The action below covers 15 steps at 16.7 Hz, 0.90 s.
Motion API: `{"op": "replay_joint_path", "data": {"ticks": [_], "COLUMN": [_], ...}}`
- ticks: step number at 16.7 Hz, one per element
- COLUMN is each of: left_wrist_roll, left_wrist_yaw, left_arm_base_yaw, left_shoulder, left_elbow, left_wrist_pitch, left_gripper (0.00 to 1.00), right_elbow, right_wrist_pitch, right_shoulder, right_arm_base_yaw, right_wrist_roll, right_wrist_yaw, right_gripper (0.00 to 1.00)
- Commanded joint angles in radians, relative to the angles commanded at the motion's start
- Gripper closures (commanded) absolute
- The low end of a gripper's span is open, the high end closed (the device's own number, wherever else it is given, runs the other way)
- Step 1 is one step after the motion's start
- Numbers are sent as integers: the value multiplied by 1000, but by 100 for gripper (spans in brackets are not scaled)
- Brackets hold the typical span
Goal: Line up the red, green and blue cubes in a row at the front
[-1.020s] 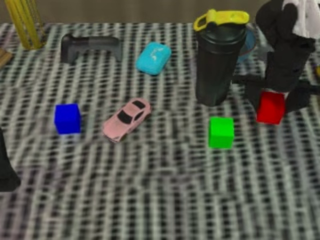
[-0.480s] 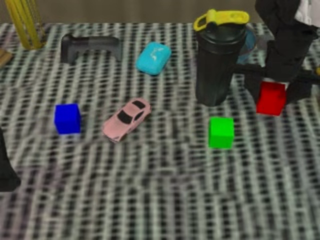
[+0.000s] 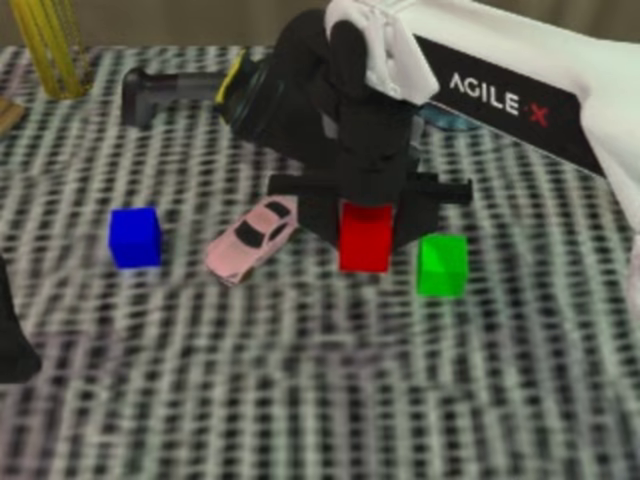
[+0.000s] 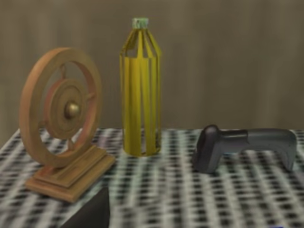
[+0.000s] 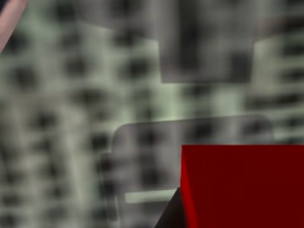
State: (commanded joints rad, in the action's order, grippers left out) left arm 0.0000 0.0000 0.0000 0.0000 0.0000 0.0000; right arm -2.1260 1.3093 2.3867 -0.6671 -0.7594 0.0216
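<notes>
My right gripper [image 3: 366,222] is shut on the red cube [image 3: 365,245], holding it over the cloth between the pink toy car and the green cube [image 3: 442,264]. In the right wrist view the red cube [image 5: 242,185] fills one corner, with a dark fingertip [image 5: 170,214] against its side and its shadow on the cloth beyond. The blue cube [image 3: 135,237] sits alone at the left. My left gripper [image 3: 12,345] stays parked at the table's left edge, away from all three cubes; one dark finger [image 4: 90,213] shows in its wrist view.
The pink toy car [image 3: 252,238] lies just left of the red cube. A dark scanner [image 3: 170,93] and a yellow bottle [image 3: 48,45] stand at the back left. A wooden wheel ornament [image 4: 61,123] appears in the left wrist view. My right arm [image 3: 500,75] covers the back middle.
My right arm has swung far to the left with the red cube, from the right of the green cube to its left. The black shaker now lies tipped beside it, and the cyan case is out of sight.
</notes>
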Motion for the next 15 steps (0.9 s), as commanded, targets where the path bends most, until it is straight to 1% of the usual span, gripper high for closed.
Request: {"op": "replay_joint_path", "data": {"ticks": [3,5,7,11,13,15], "left_wrist_roll": [0,0,0,0,0,0], "left_wrist_yaw": [0,0,0,0,0,0], "left_arm_base_yaw": [0,0,0,0,0,0], "left_shoulder": [0,0,0,0,0,0], "left_elbow": [0,0,0,0,0,0], "left_wrist_pitch": [0,0,0,0,0,0], "left_gripper": [0,0,0,0,0,0], "right_elbow": [-120,-173,-192,-186,-149,-80], "right_wrist_pitch": [63,88,97,91,53,-25], "right_shoulder": [54,73,80,75,76,83], "right_arm_base_yaw": [-171,-236,-257,-255,-254,-253], "right_wrist_roll": [-115,-166,-185,-185,-185,-187], "right_wrist_yaw": [3,5,6,4,5,5], "right_gripper": [100,100,100,100,100,100]}}
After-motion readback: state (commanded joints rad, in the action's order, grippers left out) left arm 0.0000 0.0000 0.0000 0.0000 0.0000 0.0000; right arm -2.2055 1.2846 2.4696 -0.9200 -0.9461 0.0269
